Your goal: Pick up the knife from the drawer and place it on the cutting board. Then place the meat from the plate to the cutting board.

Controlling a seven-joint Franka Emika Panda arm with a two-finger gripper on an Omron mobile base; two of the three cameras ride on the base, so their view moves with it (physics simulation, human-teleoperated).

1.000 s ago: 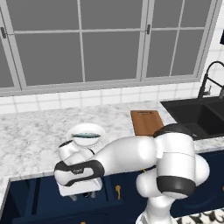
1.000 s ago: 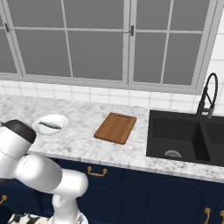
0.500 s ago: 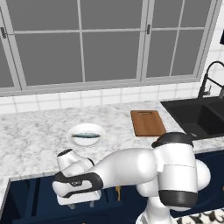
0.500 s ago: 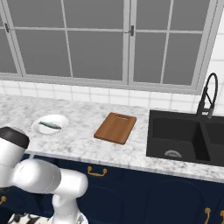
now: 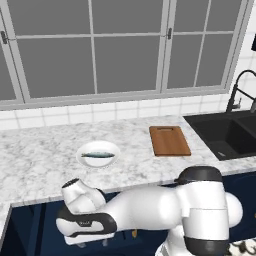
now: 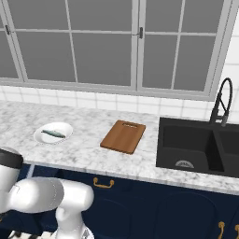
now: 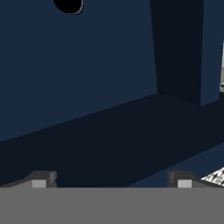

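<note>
Gripper (image 7: 111, 183) fingers stand wide apart with nothing between them, their two small grey tips (image 7: 43, 179) rising at the bottom of the hand view in front of flat navy panels. At the top edge of that view, above the left tip, a rounded black shape shows against the blue; I cannot tell what it is. In the left base view the white arm (image 5: 150, 220) bends low in front of the navy cabinets (image 6: 154, 205), its hand end down below the counter's edge. No writing, brand or label can be read on anything. Up on the marbled counter (image 5: 40, 165), above and behind the hand, sits the round white plate (image 5: 85, 149), plain with a shallow rim. On it lies the fish (image 5: 99, 154), slender and silvery grey-blue with a darker back, lying lengthwise across the plate and shorter than the plate is wide. Farther along the counter to the right, well apart from the plate, rests the cutting board (image 5: 170, 140), reddish-brown wood with a small slot at its far short end; its top is bare. Beyond the board is the black sink (image 6: 200, 147) with a dark curved faucet (image 6: 223, 100). Brass handles (image 6: 102, 183) show on the cabinet fronts in the right base view.
</note>
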